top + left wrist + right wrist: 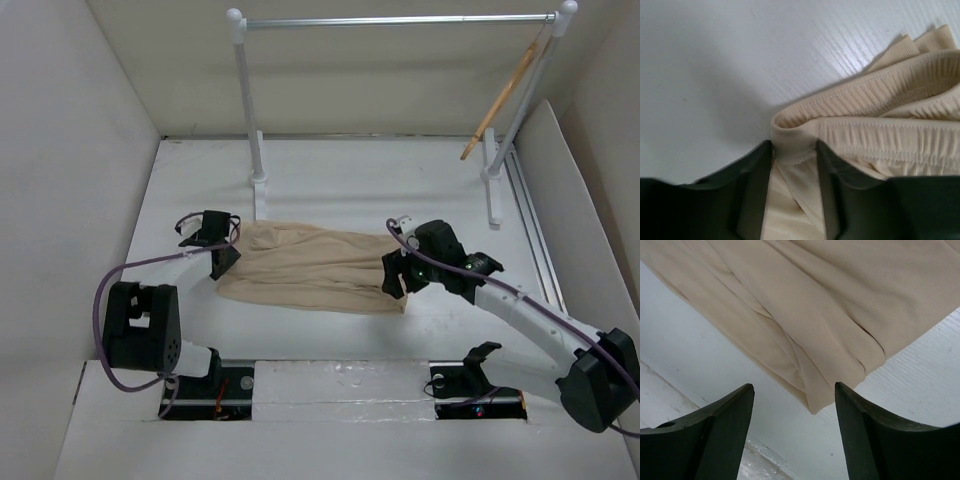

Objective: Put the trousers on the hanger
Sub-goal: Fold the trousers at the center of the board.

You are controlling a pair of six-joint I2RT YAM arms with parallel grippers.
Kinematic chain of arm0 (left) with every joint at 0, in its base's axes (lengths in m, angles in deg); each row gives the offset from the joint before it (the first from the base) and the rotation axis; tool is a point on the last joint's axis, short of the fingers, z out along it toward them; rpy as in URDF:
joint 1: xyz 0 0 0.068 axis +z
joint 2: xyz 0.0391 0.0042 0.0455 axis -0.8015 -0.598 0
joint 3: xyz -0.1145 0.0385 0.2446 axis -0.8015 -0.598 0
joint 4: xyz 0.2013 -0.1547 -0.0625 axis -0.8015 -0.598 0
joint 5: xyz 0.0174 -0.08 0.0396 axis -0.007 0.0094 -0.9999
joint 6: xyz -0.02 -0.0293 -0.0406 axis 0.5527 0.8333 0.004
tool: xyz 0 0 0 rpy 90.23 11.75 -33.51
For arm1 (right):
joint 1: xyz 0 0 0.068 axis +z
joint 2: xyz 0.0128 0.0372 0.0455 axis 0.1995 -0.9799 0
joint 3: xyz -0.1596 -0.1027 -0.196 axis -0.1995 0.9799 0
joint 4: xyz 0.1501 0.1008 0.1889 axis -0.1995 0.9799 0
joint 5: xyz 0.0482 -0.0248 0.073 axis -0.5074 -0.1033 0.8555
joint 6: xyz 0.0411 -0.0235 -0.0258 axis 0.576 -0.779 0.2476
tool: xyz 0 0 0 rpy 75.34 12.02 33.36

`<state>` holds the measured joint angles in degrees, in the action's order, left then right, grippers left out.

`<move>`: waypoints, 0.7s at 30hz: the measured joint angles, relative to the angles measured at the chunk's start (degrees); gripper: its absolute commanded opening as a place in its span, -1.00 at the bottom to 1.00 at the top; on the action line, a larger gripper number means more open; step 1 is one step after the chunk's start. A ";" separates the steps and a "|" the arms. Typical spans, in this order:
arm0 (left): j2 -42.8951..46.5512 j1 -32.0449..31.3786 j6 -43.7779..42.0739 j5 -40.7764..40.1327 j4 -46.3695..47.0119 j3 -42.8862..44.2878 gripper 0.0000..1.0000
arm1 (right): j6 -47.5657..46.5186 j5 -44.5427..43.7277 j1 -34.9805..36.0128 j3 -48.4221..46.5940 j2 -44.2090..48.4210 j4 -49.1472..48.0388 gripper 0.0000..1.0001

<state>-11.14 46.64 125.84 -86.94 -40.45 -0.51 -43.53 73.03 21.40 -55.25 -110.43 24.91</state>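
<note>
Both ends of the trousers [310, 265] are covered for a lift: left hand [795, 150] pinched on the waistband [865, 100], right hand [794, 390] spread empty above the hems [812, 400], apparently lining up.

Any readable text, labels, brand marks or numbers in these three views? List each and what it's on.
None: no legible text in any view.
trousers: plain beige cloth, no tag or print showing.
hanger and rack: no marking visible.
left gripper and right gripper: plain dark fingers, no lettering; any label on the arm bodies is too small to read in the top view.
</note>
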 measured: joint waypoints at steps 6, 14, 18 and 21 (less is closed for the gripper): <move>-1.44 -0.02 -0.68 -0.09 -0.92 2.16 -1.00 | -0.72 -1.31 -3.43 1.27 1.99 2.25 0.56; 12.70 -0.02 -1.25 -0.09 -6.64 4.24 -1.00 | -1.70 0.22 -7.34 7.13 3.13 3.21 -0.17; 19.43 0.00 -1.22 0.11 -11.37 4.35 -1.00 | -2.01 1.77 -5.44 7.39 2.21 2.62 -0.28; 21.99 -0.09 -1.01 0.76 -15.54 4.31 -1.00 | -2.16 2.27 -4.37 7.39 1.05 2.32 -0.24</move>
<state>10.84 46.55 124.84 -86.18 -55.99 3.80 -45.69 75.30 17.03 -47.86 -109.38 27.23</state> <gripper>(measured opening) 0.021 0.359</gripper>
